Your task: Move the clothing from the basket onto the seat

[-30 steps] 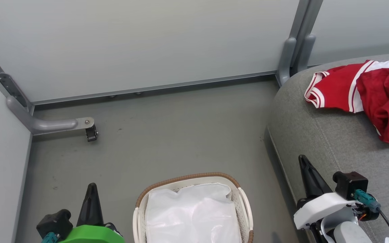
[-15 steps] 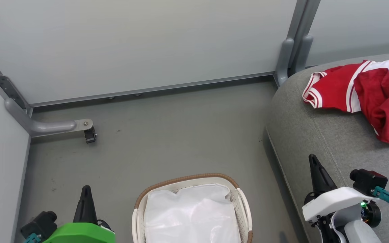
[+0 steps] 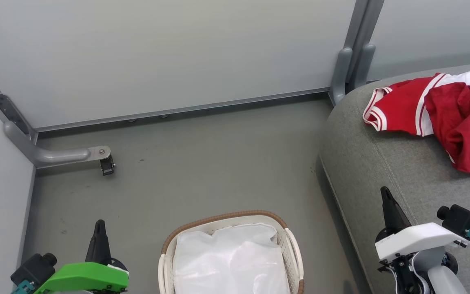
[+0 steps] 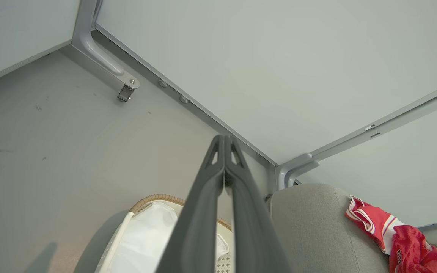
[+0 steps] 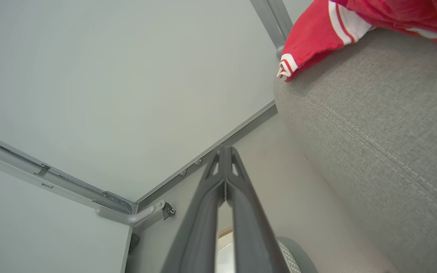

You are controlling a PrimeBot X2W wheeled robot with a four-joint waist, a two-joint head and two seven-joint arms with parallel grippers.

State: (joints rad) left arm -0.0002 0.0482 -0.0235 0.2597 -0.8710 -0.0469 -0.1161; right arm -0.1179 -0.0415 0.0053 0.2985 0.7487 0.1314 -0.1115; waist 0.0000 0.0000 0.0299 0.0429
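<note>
The clothing (image 3: 435, 118) lies on the seat (image 3: 382, 171), right of the basket (image 3: 222, 215), nearer the right pincer (image 3: 384, 191) than the left pincer (image 3: 99, 224); both pincers are clenched and empty.

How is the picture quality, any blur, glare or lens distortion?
Head view: sharp, even soft light, no glare, only a faint shadow beside the seat. Left wrist view: wide-angle stretch, soft shadow by the basket. Right wrist view: same stretch, seat weave crisp.
</note>
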